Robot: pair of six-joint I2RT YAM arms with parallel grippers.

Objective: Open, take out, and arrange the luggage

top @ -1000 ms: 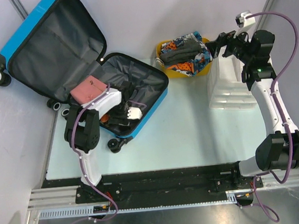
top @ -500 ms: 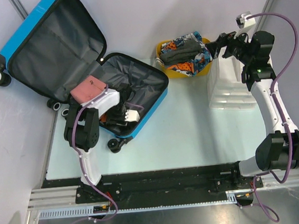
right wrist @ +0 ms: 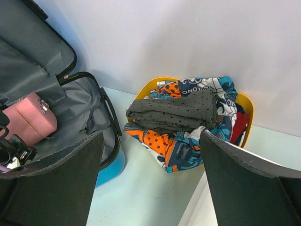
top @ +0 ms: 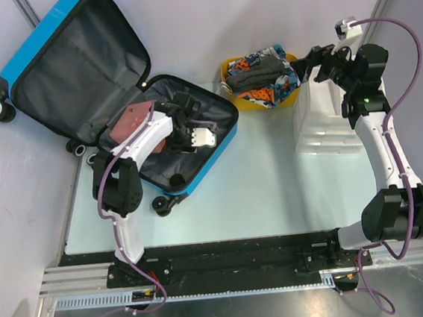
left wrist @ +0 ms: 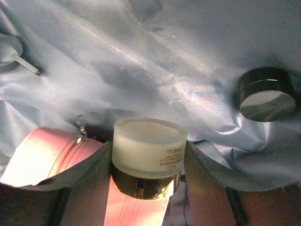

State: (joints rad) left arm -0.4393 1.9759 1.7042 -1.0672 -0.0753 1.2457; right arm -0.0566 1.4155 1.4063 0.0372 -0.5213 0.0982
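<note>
Luggage (top: 74,59) lies open at the far left of the table (top: 258,176). Its lid leans back against the wall and the lower half lies flat, grey lining up. My left gripper (left wrist: 148,157) is inside the lower half, clamped on a frosted jar (left wrist: 149,146). The jar sits upside down between the fingers (left wrist: 200,165), its dark cap at the bottom and both pads touching its sides. A pink pouch (left wrist: 44,157) is just beside it on the left. A small dark jar (left wrist: 266,93) with a shiny top rests apart on the lining to the right.

My right gripper (right wrist: 150,181) hangs with its jaws wide apart and nothing between them. It is near the yellow tub (right wrist: 146,88) at the far side, right of the luggage. The tub holds piled clothes (right wrist: 188,136), with a grey dotted cloth (right wrist: 174,110) on top. A clear plastic bin (top: 321,129) sits under the right arm.
</note>
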